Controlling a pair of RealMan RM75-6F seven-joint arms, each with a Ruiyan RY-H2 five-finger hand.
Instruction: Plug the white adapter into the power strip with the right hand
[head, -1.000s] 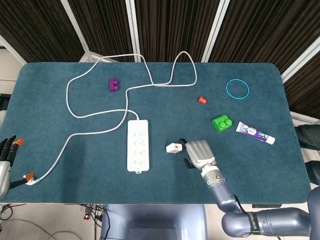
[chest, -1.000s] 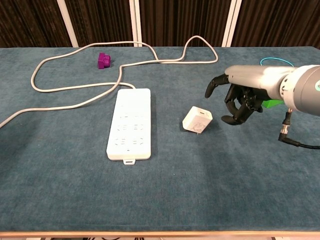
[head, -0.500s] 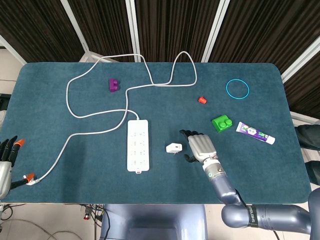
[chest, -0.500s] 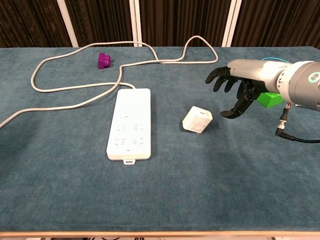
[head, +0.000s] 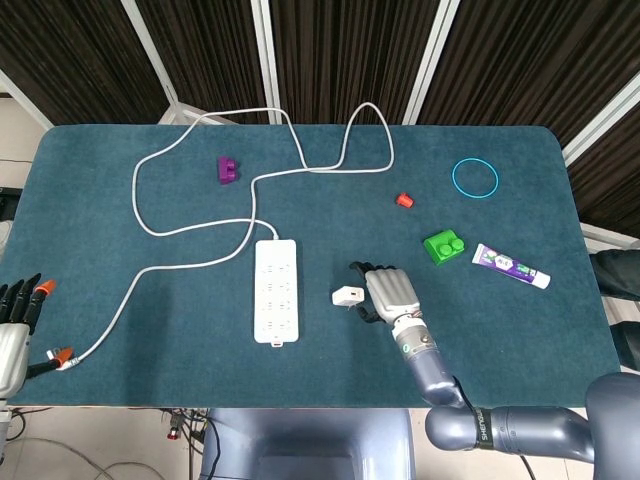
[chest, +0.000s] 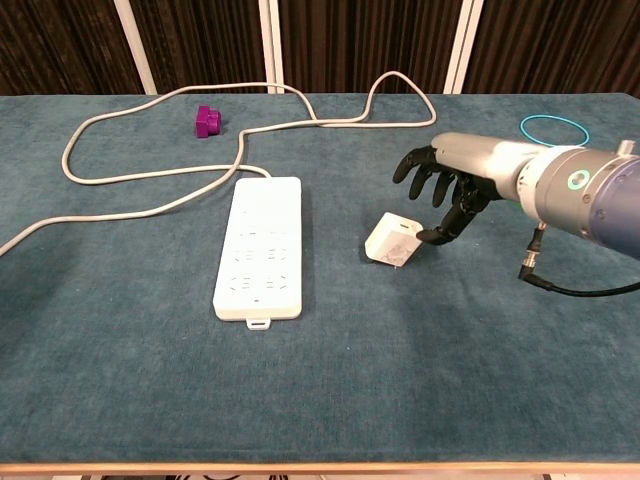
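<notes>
Reaching beside the white adapter (chest: 395, 239), the right robot hand (chest: 440, 195) is spread and apparently empty; it should grasp the body sides, prongs facing the power strip (chest: 260, 247)

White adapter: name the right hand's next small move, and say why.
Probably close the fingers around the white adapter. The right hand is open just beside it, not gripping, and the adapter lies apart from the power strip.

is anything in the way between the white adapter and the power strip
Nothing visible. The white adapter lies just right of the power strip, with only bare table cloth between them. The right hand is open, right beside the adapter, with nothing between them either.
</notes>
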